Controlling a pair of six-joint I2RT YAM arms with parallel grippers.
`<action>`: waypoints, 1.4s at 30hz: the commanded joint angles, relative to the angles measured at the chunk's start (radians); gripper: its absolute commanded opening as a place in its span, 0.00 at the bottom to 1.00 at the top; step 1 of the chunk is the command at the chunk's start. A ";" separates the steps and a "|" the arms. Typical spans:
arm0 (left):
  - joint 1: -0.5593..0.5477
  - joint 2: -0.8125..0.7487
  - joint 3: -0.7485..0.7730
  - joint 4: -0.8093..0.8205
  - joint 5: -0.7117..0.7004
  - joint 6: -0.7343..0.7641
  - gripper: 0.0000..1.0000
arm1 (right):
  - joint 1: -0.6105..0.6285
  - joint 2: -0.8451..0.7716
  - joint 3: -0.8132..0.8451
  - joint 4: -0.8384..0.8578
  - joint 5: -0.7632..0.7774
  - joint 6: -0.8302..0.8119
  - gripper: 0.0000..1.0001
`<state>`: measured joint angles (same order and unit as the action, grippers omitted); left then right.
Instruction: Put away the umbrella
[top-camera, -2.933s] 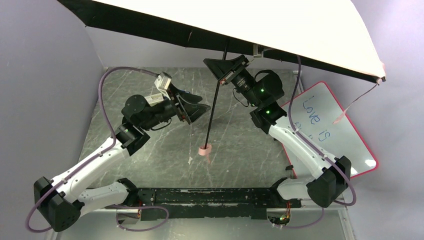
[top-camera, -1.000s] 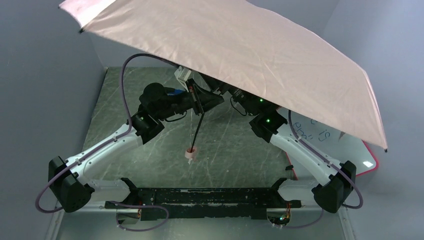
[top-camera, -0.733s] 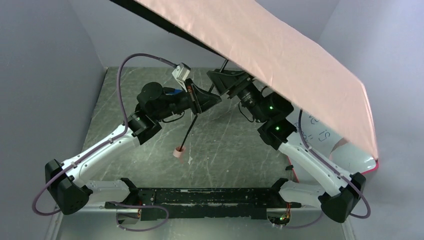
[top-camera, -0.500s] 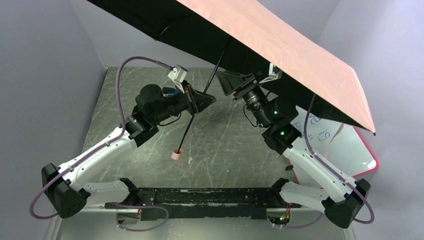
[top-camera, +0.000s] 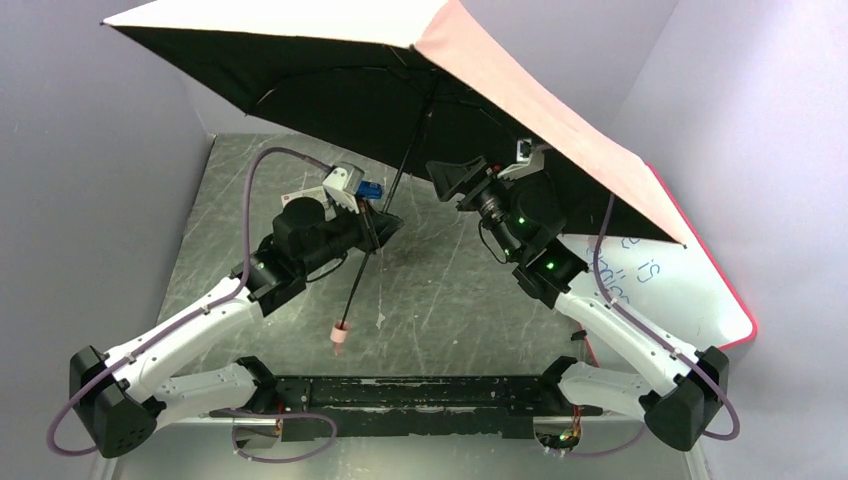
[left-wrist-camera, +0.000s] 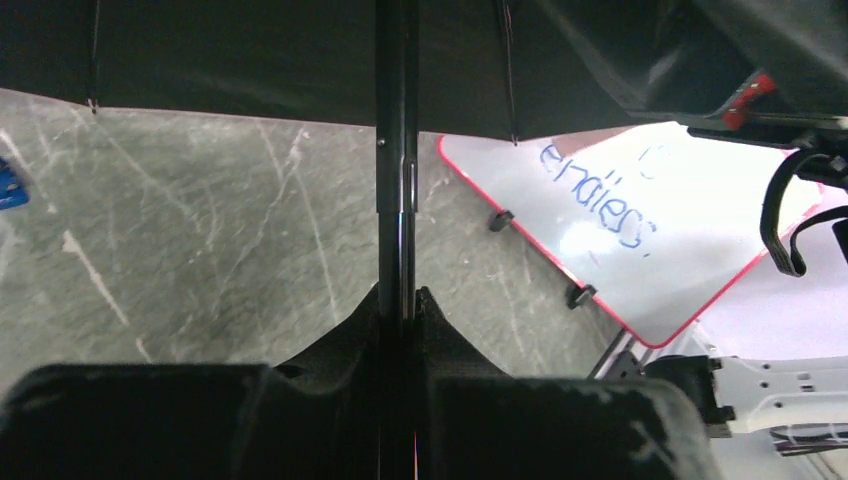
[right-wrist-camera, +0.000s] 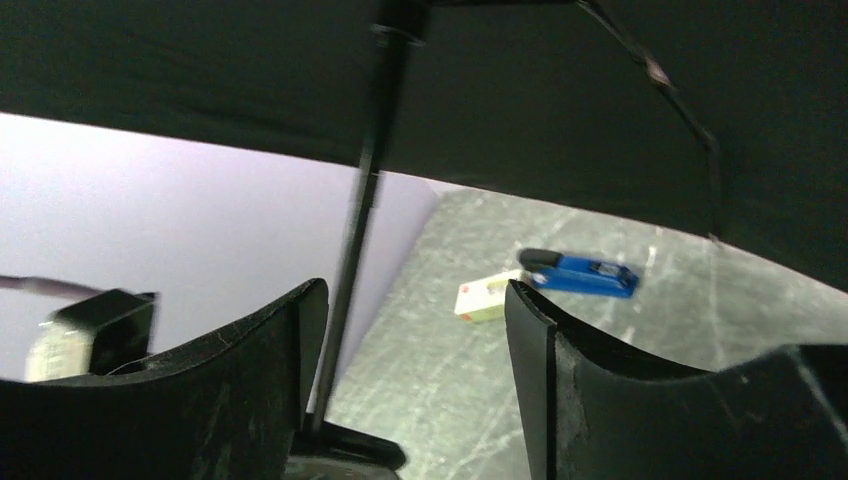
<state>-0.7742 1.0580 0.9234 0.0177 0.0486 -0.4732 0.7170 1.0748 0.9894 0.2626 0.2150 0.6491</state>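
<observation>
Pink umbrella (top-camera: 560, 130) stands open, shaft (top-camera: 359, 280) clamped in left hand (top-camera: 385, 222); right hand (top-camera: 440, 183) gapes empty nearby.

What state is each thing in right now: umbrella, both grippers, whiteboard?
umbrella: open, canopy fully spread and tilted.
left gripper: shut on the umbrella's shaft.
right gripper: open, holding nothing.
whiteboard: lying to the right, written on, partly hidden by the canopy.
</observation>
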 joint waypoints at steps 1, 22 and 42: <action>-0.008 -0.043 -0.054 0.047 -0.097 0.055 0.05 | -0.026 0.018 -0.067 -0.028 0.046 0.051 0.70; -0.155 -0.001 -0.131 0.052 -0.219 0.072 0.05 | -0.062 0.070 -0.256 0.443 -0.009 0.234 0.71; -0.186 0.033 -0.107 0.040 -0.238 0.080 0.05 | -0.065 0.239 -0.106 0.628 -0.130 0.246 0.68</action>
<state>-0.9466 1.0855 0.7788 0.0410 -0.2005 -0.4076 0.6594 1.2972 0.8482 0.8070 0.1272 0.9012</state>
